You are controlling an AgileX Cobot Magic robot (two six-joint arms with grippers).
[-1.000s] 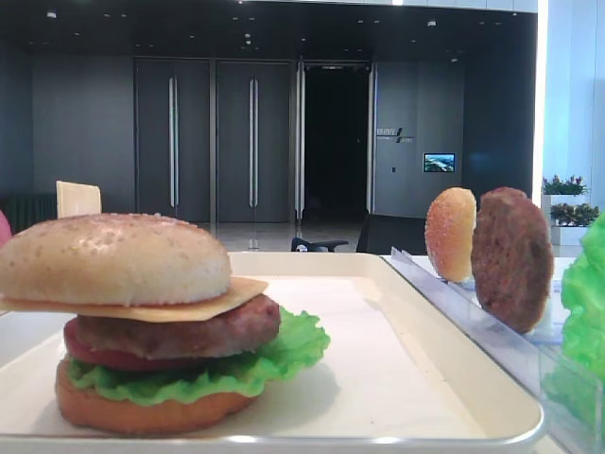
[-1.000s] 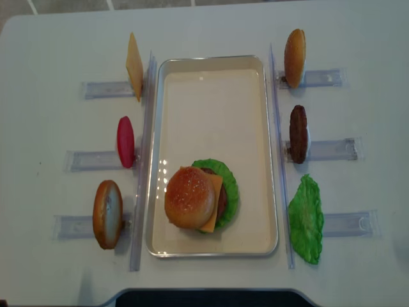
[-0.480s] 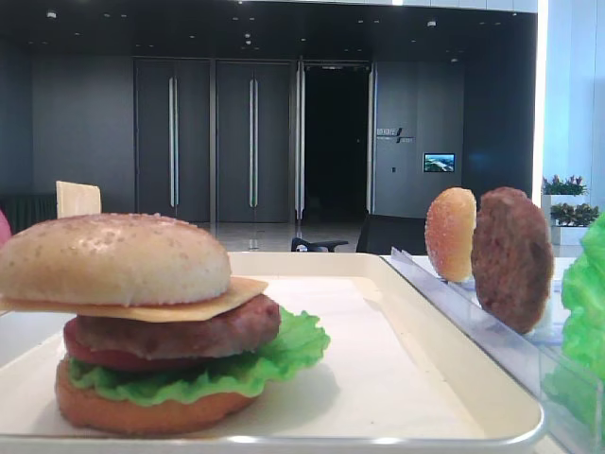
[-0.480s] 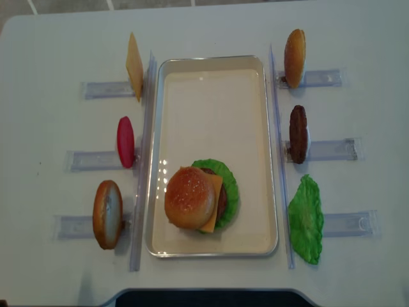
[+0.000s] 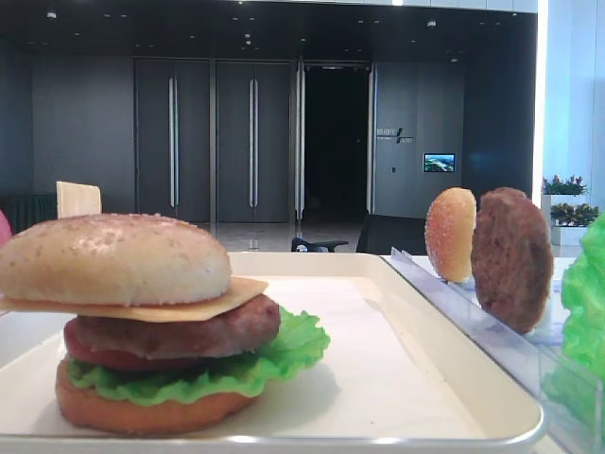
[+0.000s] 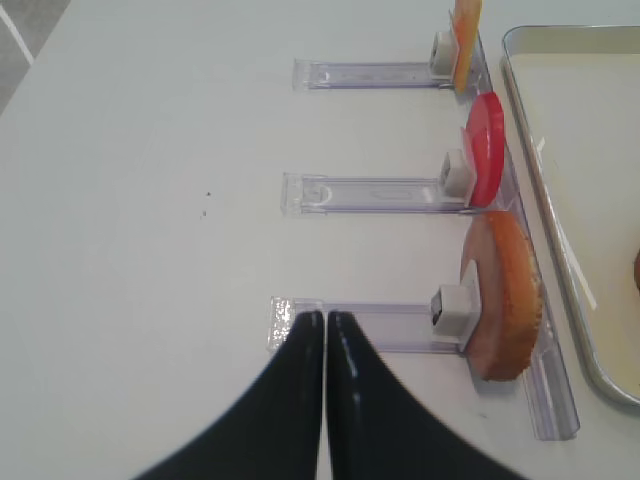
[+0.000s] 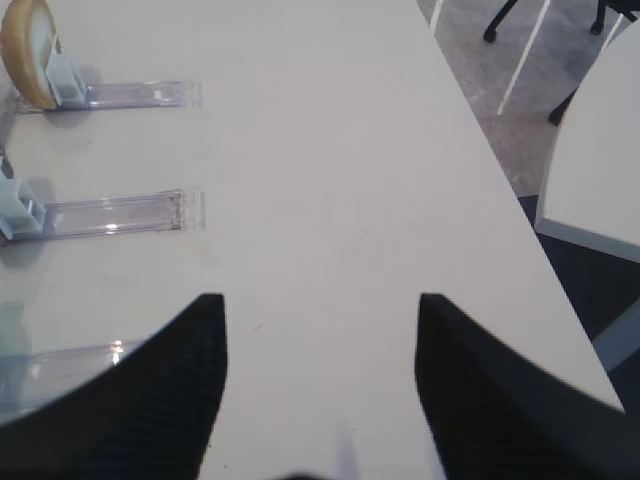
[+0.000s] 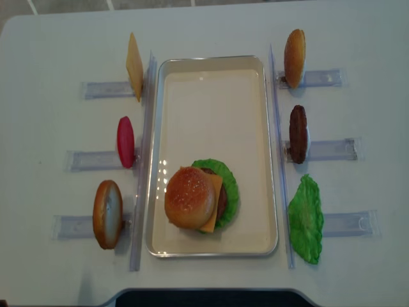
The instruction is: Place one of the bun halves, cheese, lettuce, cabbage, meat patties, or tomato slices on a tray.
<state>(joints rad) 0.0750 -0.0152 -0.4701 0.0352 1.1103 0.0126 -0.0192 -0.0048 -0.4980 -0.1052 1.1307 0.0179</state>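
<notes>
Sitting in the lower half of the large white rectangular tray [image 8: 211,109] with its raised rounded rim, at mid-frame of the overhead view: a stacked burger. Topped by the domed golden-tan speckled bun top [image 8: 189,197], then a thin pale yellow-tan square cheese slice [image 5: 203,301], a thick brown grainy meat patty [image 5: 189,333], a flat red tomato slice [image 5: 99,356], a ruffled bright green lettuce leaf [image 8: 231,185] and a flat orange-brown bun bottom [image 5: 142,409].

Standing on edge in clear plastic racks [image 8: 102,89] left of the tray: a spare yellow-tan cheese square [image 8: 134,66] at upper left, a red round tomato slice [image 8: 125,142] at mid-left, a tan bun half [image 8: 107,213] at lower left. Mirrored on the right side: a smaller orange speckled bun half [image 8: 294,57] at upper right, a second brown patty [image 8: 298,133] at mid-right, a loose green lettuce leaf [image 8: 306,219] at lower right.

Hovering low at the bottom of the left wrist view over the white tabletop [image 6: 140,220]: the left gripper [image 6: 325,318], black fingers pressed together, nothing between them, tips over the near end of the rack bearing the tan bun half.

Showing at the bottom of the right wrist view: the right gripper [image 7: 320,300], dark fingers [image 7: 170,370] spread well apart, bare table between them, clamping nothing, near the outer ends of the right-hand racks.
</notes>
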